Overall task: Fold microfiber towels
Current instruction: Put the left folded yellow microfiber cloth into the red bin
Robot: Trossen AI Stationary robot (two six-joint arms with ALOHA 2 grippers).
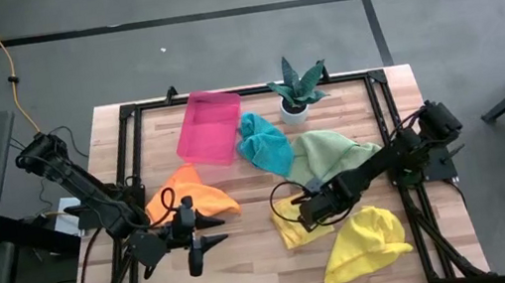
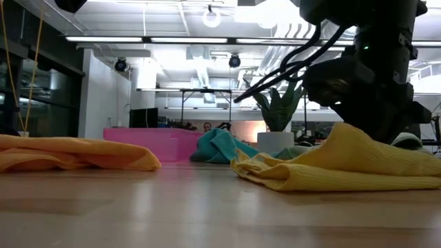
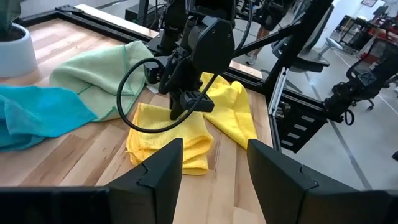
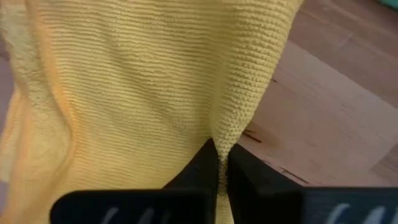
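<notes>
- yellow towel (image 1: 360,246) lies bunched at the near right of the counter (image 1: 262,271), apart from both arms.
- left gripper (image 1: 209,240) hangs high over bare wood at the near left, its fingers (image 3: 163,167) spread with nothing between them, pointing toward the right arm.
- right gripper (image 1: 306,216) is down on the second yellow towel (image 4: 124,81), which sits folded just right of the counter's middle; the fingers (image 4: 202,165) are clenched on a raised ridge of its cloth.
- low view shows this second yellow towel peaked up under the dark gripper, its lower edge flat on the wood.
- orange towel (image 1: 190,196) lies in a loose heap on the left side, partly beneath the left arm.
- light green towel (image 1: 330,153) is spread right of centre, just behind the pinched yellow one and touching it.
- teal towel (image 1: 265,143) is rumpled near the middle, touching the light green towel on one side and the pink tray (image 1: 209,126) on the other.
- pink tray sits toward the far edge, left of centre, tilted a little against the counter's lines.
- potted plant (image 1: 295,90) in a white pot stands at the far edge, just beyond the teal and light green towels.
</notes>
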